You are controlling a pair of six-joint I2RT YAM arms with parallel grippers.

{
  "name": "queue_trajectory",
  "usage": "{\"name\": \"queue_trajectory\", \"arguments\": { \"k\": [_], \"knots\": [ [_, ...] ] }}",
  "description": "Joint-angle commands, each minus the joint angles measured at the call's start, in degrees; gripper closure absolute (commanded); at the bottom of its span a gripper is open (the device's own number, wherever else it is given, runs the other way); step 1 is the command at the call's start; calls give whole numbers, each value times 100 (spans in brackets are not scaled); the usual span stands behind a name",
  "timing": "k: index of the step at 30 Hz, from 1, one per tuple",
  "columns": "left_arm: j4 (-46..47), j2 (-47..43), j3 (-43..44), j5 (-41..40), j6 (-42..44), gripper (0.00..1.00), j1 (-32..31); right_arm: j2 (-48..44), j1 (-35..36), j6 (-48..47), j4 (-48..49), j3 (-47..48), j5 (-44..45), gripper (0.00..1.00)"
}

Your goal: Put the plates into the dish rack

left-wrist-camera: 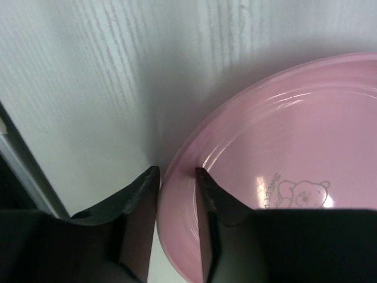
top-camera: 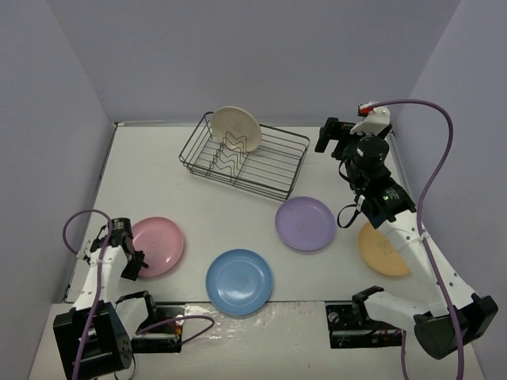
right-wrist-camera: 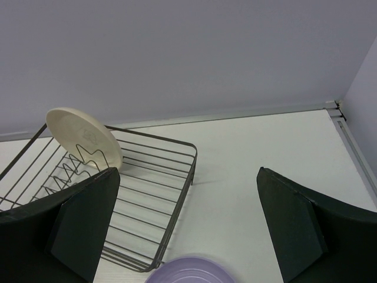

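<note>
Left gripper (left-wrist-camera: pixel 177 172): we are seeing its two dark fingers drawn in narrow around the edge of the pink plate (left-wrist-camera: pixel 283 147), one finger outside on the table (top-camera: pixel 198 218) and the other inside the shallow rim. Both are looking to be touching it, so we are reading this as a pinch on the rim.

Pink plate: it is lying flat on the table, its near-left edge sitting between the left gripper's fingers and the rest of it spreading ahead and to the right of them. A small printed bear is showing on its face.

Right gripper (right-wrist-camera: pixel 188 171): we are seeing its fingers standing wide apart with nothing between them, hanging above the table.

Dish rack (right-wrist-camera: pixel 191 159): it is sitting ahead of the right gripper and to its left, near it.

Cream plate (right-wrist-camera: pixel 88 138): it is standing on edge in the rack's wire dividers, at the end farthest from the right gripper, leaning a little.

Lilac plate (top-camera: pixel 305 223): it is lying flat just below and behind the right gripper, near the rack's closer side.

Blue plate (top-camera: pixel 239 281): it is lying flat to the right of the left gripper, beyond the pink plate.

Orange-yellow plate (top-camera: pixel 380 252): it is lying well behind the right gripper, partly covered by the right arm.
</note>
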Motion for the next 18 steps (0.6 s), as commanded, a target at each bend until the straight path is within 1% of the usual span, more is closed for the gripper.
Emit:
{"name": "queue_trajectory", "arguments": {
  "k": [1,3,7,8,11,14,16,18],
  "knots": [
    [596,35,-105,150,472,82,36,-262,-17,63,201,89,279,0],
    [626,-12,-88,174,594,100,29,-290,-16,53,182,89,288,0],
    [723,-161,-36,388,907,100,25,-276,-14,34,96,129,245,0],
    [796,-194,-3,507,967,100,12,-256,-7,-5,69,149,81,0],
    [1140,-513,381,818,1492,100,-194,-80,34,-165,-95,293,-656,0],
    [1542,-851,800,941,1876,100,-895,353,229,-169,-457,543,-1692,0],
    [1822,-991,1166,817,2064,100,-1529,587,469,-219,-547,668,-2208,0],
    [2199,-1031,1367,772,2285,100,-2259,785,871,-424,-539,694,-2544,0]
  ]
}}
